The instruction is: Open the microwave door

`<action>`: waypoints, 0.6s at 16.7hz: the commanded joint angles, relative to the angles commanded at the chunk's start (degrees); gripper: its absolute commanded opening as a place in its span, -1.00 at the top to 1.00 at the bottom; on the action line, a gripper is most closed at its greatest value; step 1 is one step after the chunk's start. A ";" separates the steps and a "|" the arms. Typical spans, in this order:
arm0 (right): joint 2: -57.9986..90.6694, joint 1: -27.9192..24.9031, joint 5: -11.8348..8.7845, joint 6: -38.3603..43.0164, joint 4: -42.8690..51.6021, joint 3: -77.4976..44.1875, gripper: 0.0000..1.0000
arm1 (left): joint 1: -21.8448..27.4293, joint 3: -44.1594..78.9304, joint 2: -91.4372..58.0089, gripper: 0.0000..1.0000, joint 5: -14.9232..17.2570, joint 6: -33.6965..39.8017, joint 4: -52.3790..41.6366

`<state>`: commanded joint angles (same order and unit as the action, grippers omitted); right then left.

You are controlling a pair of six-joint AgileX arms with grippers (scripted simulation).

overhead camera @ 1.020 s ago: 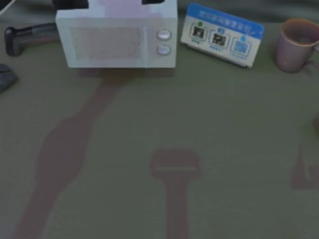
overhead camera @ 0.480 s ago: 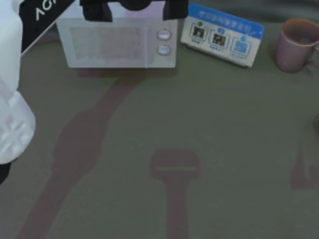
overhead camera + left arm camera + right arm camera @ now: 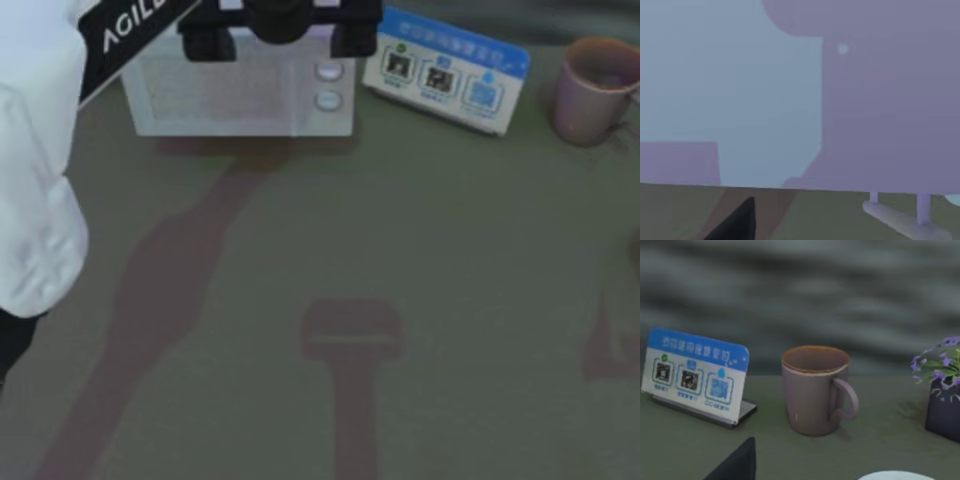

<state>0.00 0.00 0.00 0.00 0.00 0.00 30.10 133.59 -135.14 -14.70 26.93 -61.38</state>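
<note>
The small white microwave [image 3: 240, 110] stands at the back left of the table, with two round knobs [image 3: 328, 85] on its narrow right panel. Its door [image 3: 215, 95], with the speckled window, is flush with the front. My left gripper [image 3: 281, 40] hangs open over the microwave's top front edge, its black fingers [image 3: 207, 42] spread wide. In the left wrist view the microwave's pale top surface [image 3: 730, 90] fills most of the picture. A bar handle [image 3: 900, 220] sits on two posts, away from my one visible fingertip [image 3: 737, 225]. My right gripper stays out of the top view; its wrist view shows one dark fingertip [image 3: 737, 465] over the table.
A blue-topped sign card [image 3: 445, 68] stands right of the microwave, and a pinkish mug [image 3: 595, 90] beyond it at the back right. A potted purple plant [image 3: 942, 400] stands beside the mug [image 3: 815, 390]. My white left arm [image 3: 35, 200] covers the table's left edge.
My left arm has swung in from the left. Its gripper has come forward over the microwave's top and now covers the upper edge of the door. The door has not moved.
</note>
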 joint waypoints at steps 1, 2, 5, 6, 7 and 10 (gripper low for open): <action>0.00 0.00 0.00 0.00 0.00 0.00 -1.00 | -0.34 -0.65 -0.98 -1.00 0.17 -0.33 1.76; 0.00 0.00 0.00 0.00 0.00 0.00 -1.00 | -0.61 -1.12 -1.77 -1.00 0.30 -0.57 2.98; 0.00 0.00 0.00 0.00 0.00 0.00 -1.00 | -0.78 -1.41 -2.29 -1.00 0.38 -0.73 3.66; 0.00 0.00 0.00 0.00 0.00 0.00 -1.00 | -0.78 -1.41 -2.29 -1.00 0.38 -0.73 3.66; 0.00 0.00 0.00 0.00 0.00 0.00 -1.00 | -0.78 -1.41 -2.29 -0.85 0.38 -0.73 3.66; 0.00 0.00 0.00 0.00 0.00 0.00 -1.00 | -0.78 -1.41 -2.29 -0.40 0.38 -0.73 3.66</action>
<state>0.00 0.00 0.00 0.00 0.00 0.00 29.33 132.19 -137.43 -14.32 26.20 -57.72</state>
